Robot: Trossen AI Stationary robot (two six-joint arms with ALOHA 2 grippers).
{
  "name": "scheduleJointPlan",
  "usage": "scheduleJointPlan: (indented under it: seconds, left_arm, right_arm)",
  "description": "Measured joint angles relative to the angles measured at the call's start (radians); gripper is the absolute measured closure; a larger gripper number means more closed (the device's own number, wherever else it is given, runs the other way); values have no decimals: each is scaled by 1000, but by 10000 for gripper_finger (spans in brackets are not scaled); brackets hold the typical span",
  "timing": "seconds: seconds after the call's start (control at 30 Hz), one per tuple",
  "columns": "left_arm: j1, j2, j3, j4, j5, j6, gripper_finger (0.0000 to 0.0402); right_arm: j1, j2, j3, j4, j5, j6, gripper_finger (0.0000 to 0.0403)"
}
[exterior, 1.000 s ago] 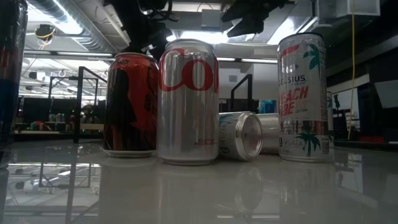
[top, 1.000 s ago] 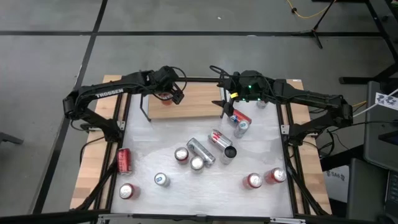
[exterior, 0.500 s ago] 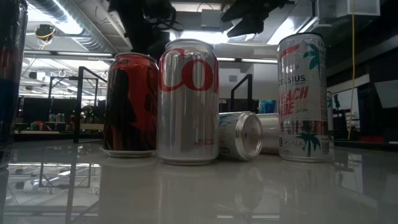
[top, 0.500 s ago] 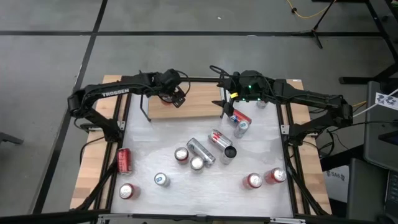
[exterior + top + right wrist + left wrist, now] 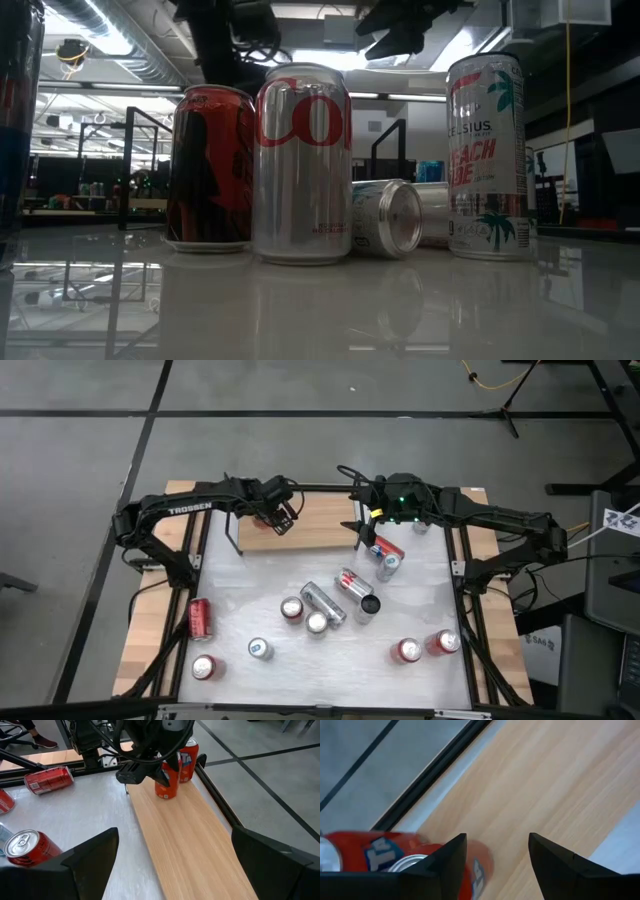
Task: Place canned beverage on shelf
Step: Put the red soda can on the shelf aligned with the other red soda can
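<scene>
The shelf (image 5: pixel 320 525) is a light wooden board with black rails at the table's far edge. Two orange-red cans stand upright on its left end: one (image 5: pixel 167 785) in front, one (image 5: pixel 188 757) behind it. They also show in the high view (image 5: pixel 262 518). My left gripper (image 5: pixel 284 518) hovers just right of them, open and empty. In the left wrist view (image 5: pixel 497 840) its fingers stand over bare board (image 5: pixel 545 785), with a can (image 5: pixel 395 862) off to one side. My right gripper (image 5: pixel 362 526) waits open over the shelf's right end.
Several cans stand or lie on the white table: a red one lying at the left (image 5: pixel 199 617), a silver one lying mid-table (image 5: pixel 323 600), a red one lying near my right gripper (image 5: pixel 388 547), and upright ones near the front (image 5: pixel 406 650). The shelf's right half (image 5: pixel 190 845) is bare.
My left gripper has moved down a little beside the two orange-red cans, which stay upright on the board.
</scene>
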Motion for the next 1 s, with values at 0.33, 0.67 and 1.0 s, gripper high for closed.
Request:
scheduleJointPlan:
  seconds: [0.33, 0.67, 1.0]
  left_arm:
    - [0, 0, 0, -81, -75, -1, 199]
    - [18, 0, 0, -105, -115, -4, 199]
    - [42, 0, 0, -151, -117, -38, 199]
  right_arm:
    - [0, 0, 0, 0, 0, 0, 24]
    - [0, 0, 0, 0, 0, 0, 24]
    - [0, 0, 0, 0, 0, 0, 24]
